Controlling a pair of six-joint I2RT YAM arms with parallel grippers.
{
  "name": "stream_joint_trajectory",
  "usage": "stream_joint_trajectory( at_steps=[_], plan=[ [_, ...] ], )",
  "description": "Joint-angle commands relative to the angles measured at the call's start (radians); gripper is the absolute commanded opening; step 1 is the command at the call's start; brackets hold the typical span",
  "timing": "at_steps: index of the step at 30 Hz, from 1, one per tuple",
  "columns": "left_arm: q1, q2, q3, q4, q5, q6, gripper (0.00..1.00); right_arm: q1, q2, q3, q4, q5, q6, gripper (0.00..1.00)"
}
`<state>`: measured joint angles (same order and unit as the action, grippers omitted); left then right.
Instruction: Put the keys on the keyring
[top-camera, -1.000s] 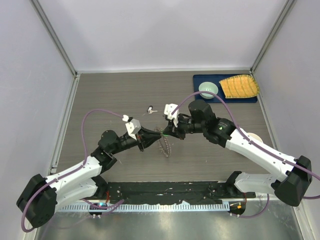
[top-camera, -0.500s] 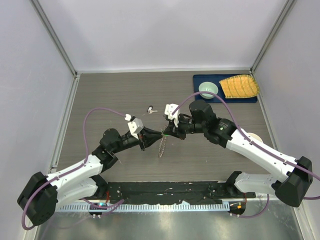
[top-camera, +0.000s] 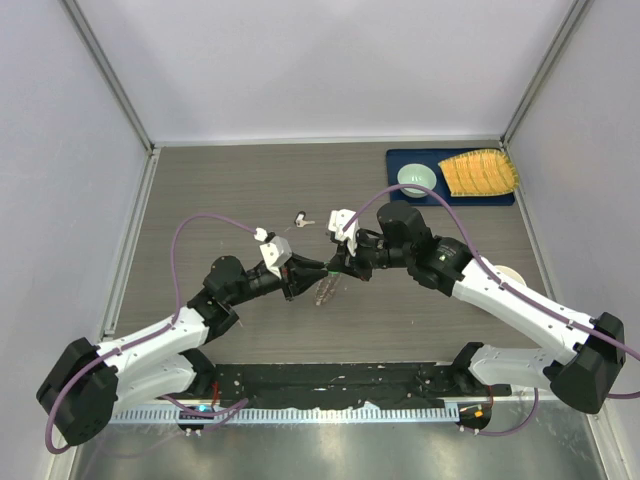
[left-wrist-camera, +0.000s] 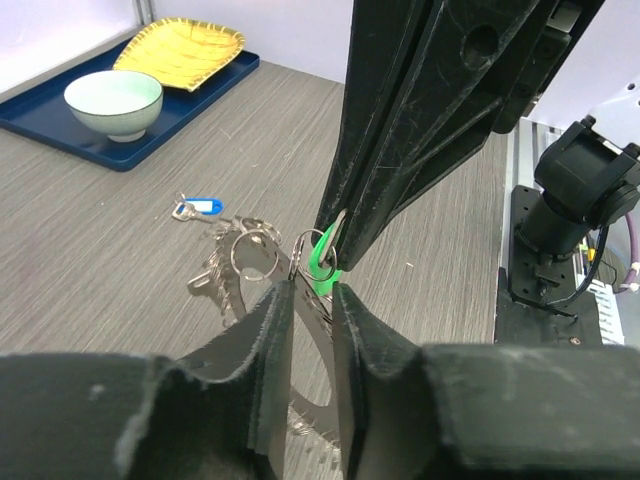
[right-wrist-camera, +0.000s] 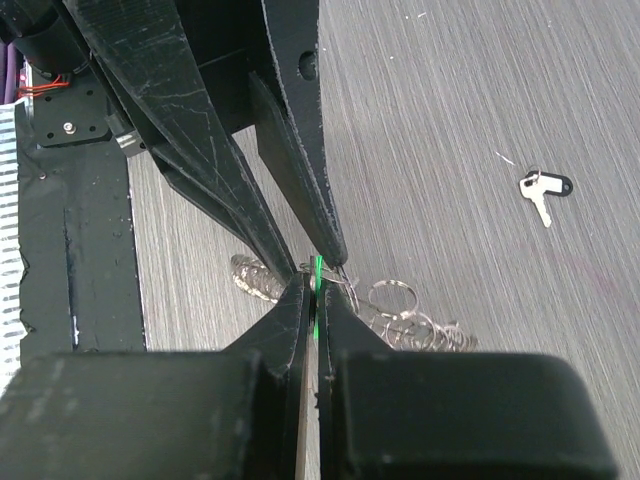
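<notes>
key grn; other key blue; tray navy

Bright even light, foregrnd blurry.

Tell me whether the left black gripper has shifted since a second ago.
Hardly: the left gripper stayed almost in place.

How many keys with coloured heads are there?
2. The green key sits pinched in the right pincer; the blue key lies alone on the table. Others may hide in the keyring.
</notes>
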<state>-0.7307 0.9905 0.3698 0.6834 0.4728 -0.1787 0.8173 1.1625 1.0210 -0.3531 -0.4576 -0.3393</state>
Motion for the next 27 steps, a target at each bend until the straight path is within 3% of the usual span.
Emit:
stream_joint_trajectory(
  at_steps=[1,6,12,27],
  plan=[
    [-0.01,-0.021,0.014,0.041,-0.04,0.024,0.28,0.019,-0.043,0.016,0.078,-0.032,-0.007,0.01],
    [-0.01,-0.035,-0.011,0.062,-0.036,0.036,0.31,0.017,-0.052,0.011,0.075,-0.027,-0.01,0.01],
    [-0.01,-0.029,-0.022,0.088,0.001,0.013,0.27,0.017,-0.06,0.011,0.069,-0.009,-0.017,0.01],
    [-0.026,-0.118,-0.1,0.07,-0.016,-0.071,0.34,0.017,-0.07,0.011,0.049,0.023,-0.02,0.01]
  ],
)
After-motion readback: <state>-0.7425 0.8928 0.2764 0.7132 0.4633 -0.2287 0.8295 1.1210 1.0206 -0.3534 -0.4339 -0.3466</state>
